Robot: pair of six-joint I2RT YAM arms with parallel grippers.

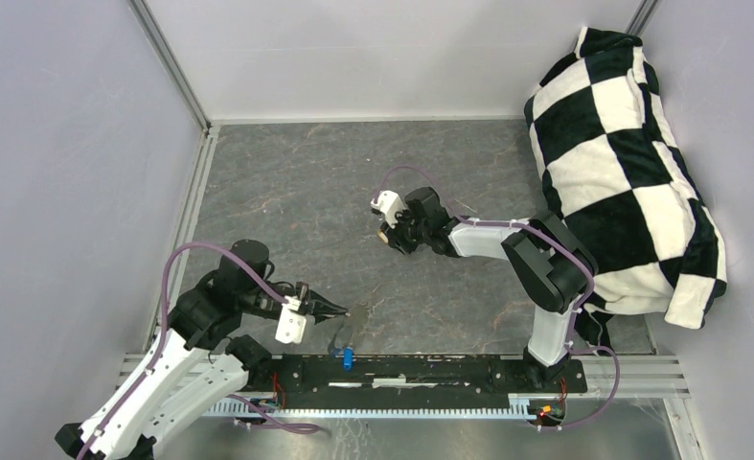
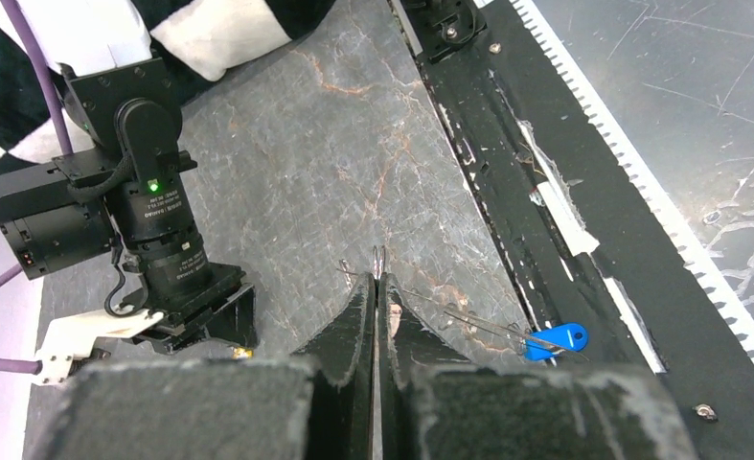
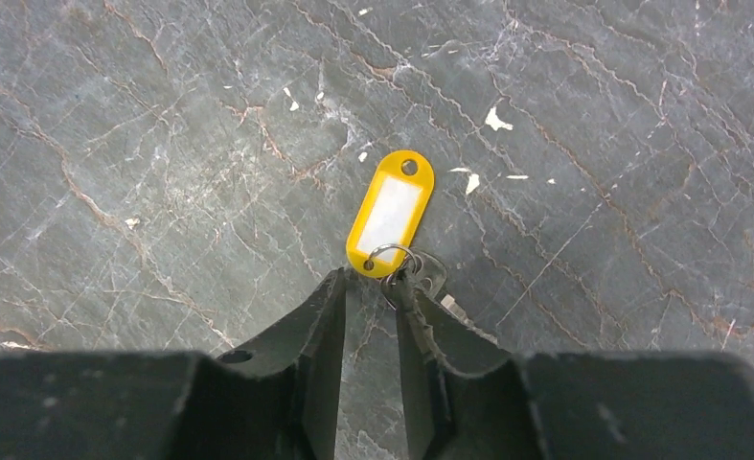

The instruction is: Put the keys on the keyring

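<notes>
While pinching keyring (image 1: 340,335) in pressed-together left gripper (image 2: 377,283), straddling yellow-tagged key (image 3: 395,216) with parted right gripper (image 3: 373,287); next: squeeze, lift.

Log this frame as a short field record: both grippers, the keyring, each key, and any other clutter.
left gripper: shut, pinching the thin wire keyring at its tips
blue key: beside the black rail, at the wire's far end
right gripper: jaws apart, tips lowered at the small ring
yellow-tagged key: flat on the table, its small ring between the fingertips, not yet gripped
checkered cloth: right rear
</notes>
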